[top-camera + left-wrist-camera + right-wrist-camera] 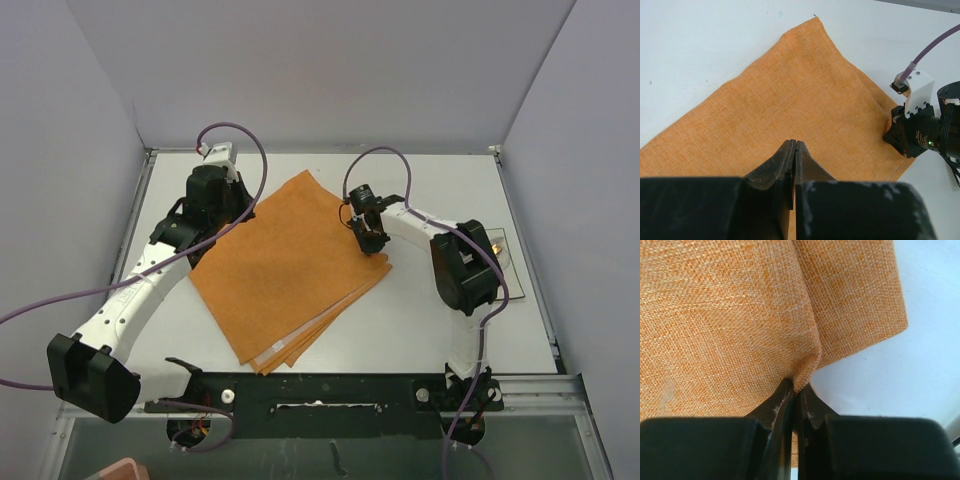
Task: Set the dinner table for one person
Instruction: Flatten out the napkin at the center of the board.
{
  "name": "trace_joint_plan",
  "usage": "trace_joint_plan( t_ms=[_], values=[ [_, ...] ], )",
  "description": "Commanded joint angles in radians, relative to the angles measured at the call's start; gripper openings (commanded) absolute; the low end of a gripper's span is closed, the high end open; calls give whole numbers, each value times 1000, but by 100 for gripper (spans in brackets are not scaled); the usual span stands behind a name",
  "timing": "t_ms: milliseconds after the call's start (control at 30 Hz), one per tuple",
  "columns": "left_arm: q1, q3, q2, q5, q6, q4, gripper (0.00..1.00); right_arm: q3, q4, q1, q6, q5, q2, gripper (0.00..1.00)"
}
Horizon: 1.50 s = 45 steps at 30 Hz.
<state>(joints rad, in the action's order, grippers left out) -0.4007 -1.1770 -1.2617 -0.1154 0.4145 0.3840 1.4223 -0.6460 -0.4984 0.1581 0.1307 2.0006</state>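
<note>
Dinner table (440, 320), a wide pale grey-white top with thin metal edging, fills the floor of a plain-walled booth, and the 2 arms reach over it from the near edge. An orange cloth (285, 270) lies folded on it, left of centre, turned like a diamond with 1 corner pointing to the far side. At its near corner several layered edges fan out slightly.

The right claw (798, 389) is down at the cloth's right-hand corner. Its 2 fingers are pressed tight together, with a small pucker of the orange weave nipped between the tips. A crease runs up the fabric from that pinch. Just to the right of it the cloth's lower layer lies flat on the bare tabletop.

The left claw (795, 144) sits at the opposite, left edge of the cloth, high over the fabric. Its fingers are closed flat against each other with no gap. No cloth is caught between them; they merely rest above it.

A purple cable (240, 135) loops up from each wrist and back along the arm.
</note>
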Motion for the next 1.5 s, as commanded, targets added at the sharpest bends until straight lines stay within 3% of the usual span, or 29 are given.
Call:
trace_joint_plan(
  t_ms=[0,267,1100,1467],
  values=[
    [-4,-35,-8,3,5,-67,0,27,2,-13,2,-23,-72,0],
    [-4,-26,-4,8,15,-69,0,179,9,-14,-10,27,-165,0],
    [-6,-11,19,1,7,-52,0,551,13,-3,-57,54,43,0],
    [-4,-28,12,-10,-21,-36,0,567,116,-26,-91,42,9,0]
  ],
)
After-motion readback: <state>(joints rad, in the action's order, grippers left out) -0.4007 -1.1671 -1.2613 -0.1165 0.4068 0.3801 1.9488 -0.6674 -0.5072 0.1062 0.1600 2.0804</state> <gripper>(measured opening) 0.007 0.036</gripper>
